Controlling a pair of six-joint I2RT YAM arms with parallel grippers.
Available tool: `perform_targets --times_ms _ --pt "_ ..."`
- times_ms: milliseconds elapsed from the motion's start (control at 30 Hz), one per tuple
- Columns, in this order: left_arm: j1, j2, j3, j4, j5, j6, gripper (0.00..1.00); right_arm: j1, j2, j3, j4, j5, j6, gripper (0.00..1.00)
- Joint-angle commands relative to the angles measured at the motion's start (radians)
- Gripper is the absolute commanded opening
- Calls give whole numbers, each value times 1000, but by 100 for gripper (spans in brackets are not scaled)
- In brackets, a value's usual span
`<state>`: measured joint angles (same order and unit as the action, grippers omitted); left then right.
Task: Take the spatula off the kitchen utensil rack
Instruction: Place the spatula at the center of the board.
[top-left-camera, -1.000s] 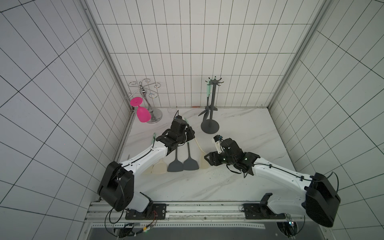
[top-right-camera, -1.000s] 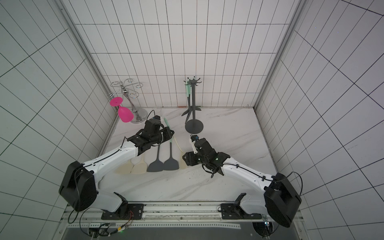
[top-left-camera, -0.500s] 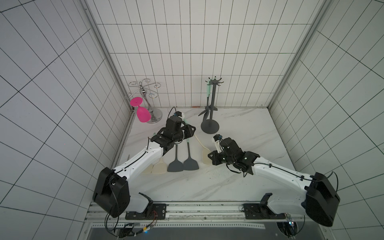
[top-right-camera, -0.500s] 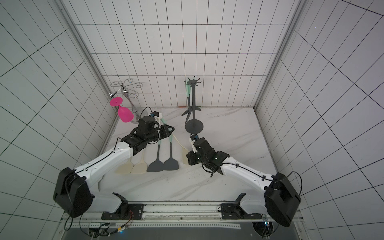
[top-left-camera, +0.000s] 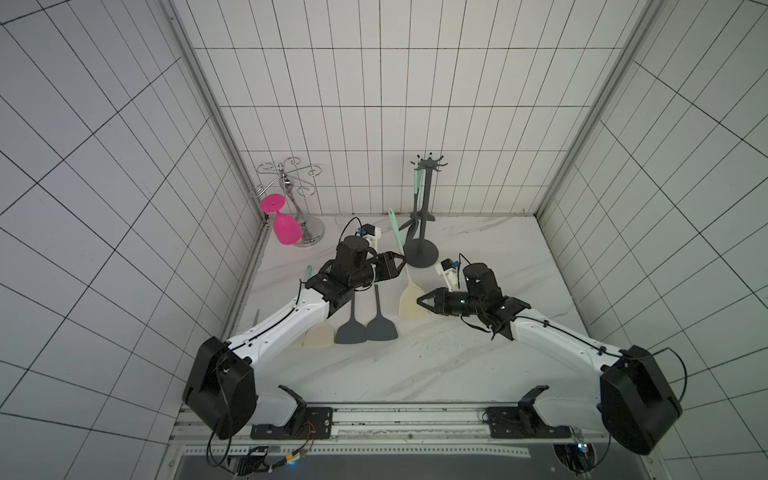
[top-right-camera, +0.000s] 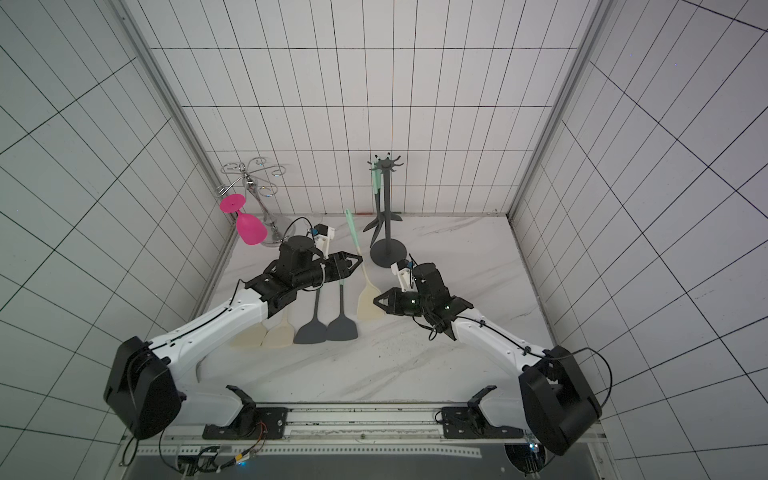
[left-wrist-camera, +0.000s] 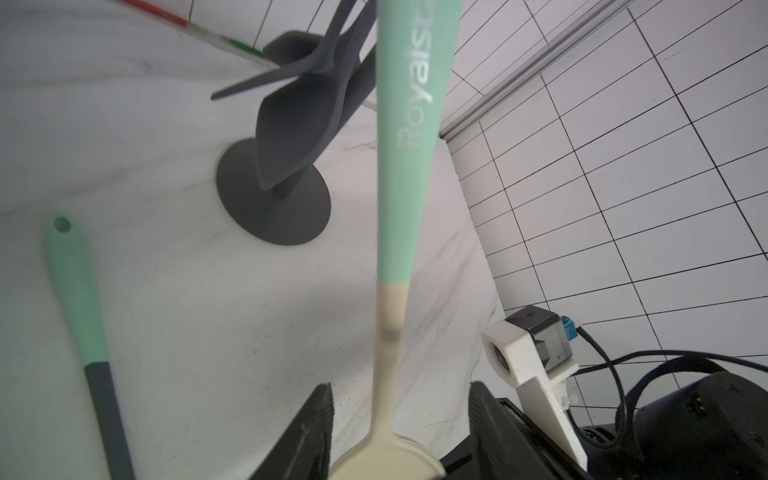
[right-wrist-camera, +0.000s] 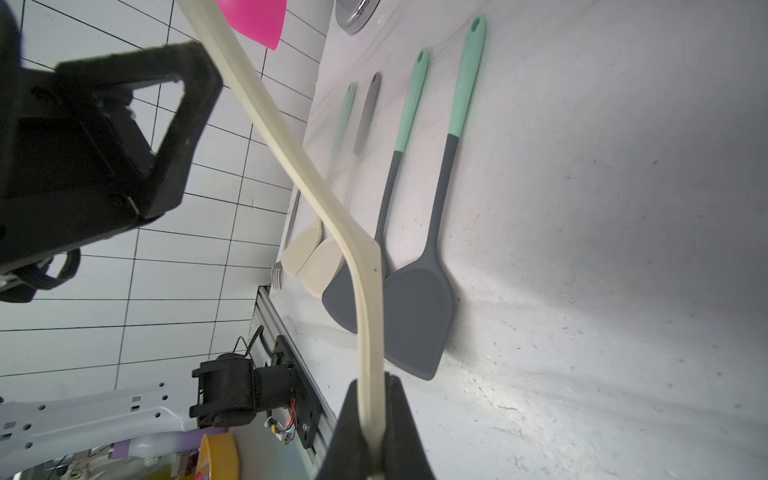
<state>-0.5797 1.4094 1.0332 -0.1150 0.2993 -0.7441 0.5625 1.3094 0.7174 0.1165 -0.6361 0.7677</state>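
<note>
One cream-bladed spatula with mint green handle (top-left-camera: 410, 305): off tall dark grey kitchen utensil rack (top-left-camera: 420, 254), tilted, handle up, just beside rack base. Right gripper (top-left-camera: 420, 300) pinching blade edge; left gripper (top-left-camera: 402, 262) spread around neck, not touching. Flat on white marble desk (top-left-camera: 457, 374): two dark grey spatulas (top-left-camera: 351, 330), (top-left-camera: 382, 328), two cream spatulas (top-right-camera: 279, 334), (top-right-camera: 248, 336)

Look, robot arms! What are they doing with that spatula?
Both arms are at one cream spatula with a mint handle. The right gripper is shut on the edge of its blade, with the handle pointing up. The left gripper stands open around its neck, not squeezing it. Behind them, dark utensils hang on the kitchen utensil rack, and four more spatulas lie in a row on the table.
</note>
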Motion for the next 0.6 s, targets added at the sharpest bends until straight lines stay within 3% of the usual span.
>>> perform_targets --times_ms 0,267,433,500,567 --pt "-5 51 -12 81 47 -97 40 -7 25 -27 170 -100 120 0" --pt "-3 85 13 41 -4 -99 17 -8 -9 -26 106 -81 97 0" --pt "-2 83 11 24 -12 -87 17 -9 -7 -25 100 -80 71 0" --pt "-2 79 10 16 -12 -78 1 -9 -1 -24 107 -85 77 0" --pt "0 70 11 4 -19 -67 0 -9 1 -23 106 -80 75 0"
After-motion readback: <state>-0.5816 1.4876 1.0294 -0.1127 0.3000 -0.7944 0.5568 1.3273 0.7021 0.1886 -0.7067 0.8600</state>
